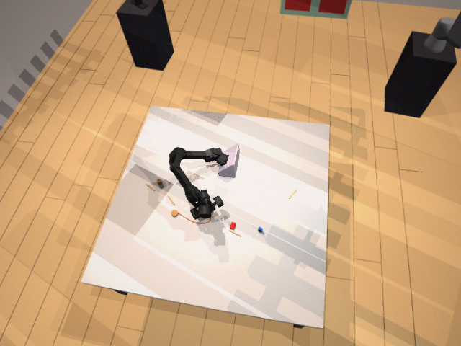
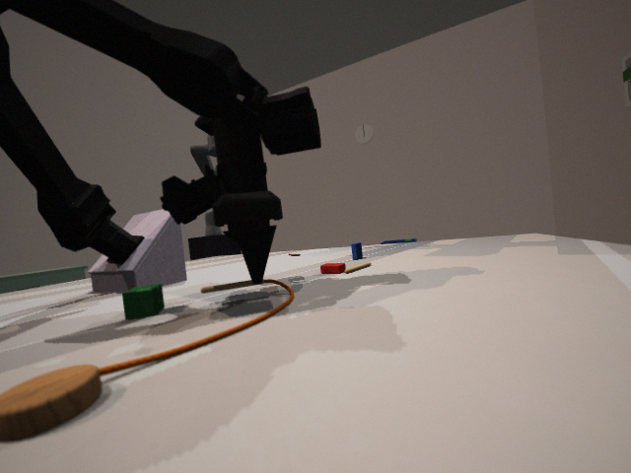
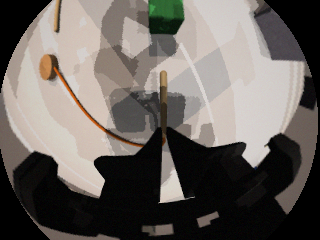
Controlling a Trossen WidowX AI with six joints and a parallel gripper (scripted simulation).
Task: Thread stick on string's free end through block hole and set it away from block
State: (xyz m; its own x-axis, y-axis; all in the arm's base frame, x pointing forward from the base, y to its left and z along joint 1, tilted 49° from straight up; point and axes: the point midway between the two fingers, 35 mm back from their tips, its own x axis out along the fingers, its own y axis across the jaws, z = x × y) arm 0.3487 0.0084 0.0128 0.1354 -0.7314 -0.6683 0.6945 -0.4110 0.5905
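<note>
My gripper points down and is shut on the string's stick, near its string end. The stick lies about level, very low over the table; I cannot tell whether it touches. The orange string curves from there to the round wooden button. The green block stands on the table beyond the stick's free end in the wrist view. Its hole cannot be made out. The arm hides the block in the top view.
A red block lies beside a loose stick. A blue block stands beyond. Other loose sticks lie near the button and far right. A small brown object stands left. The pale wedge is at the arm's base.
</note>
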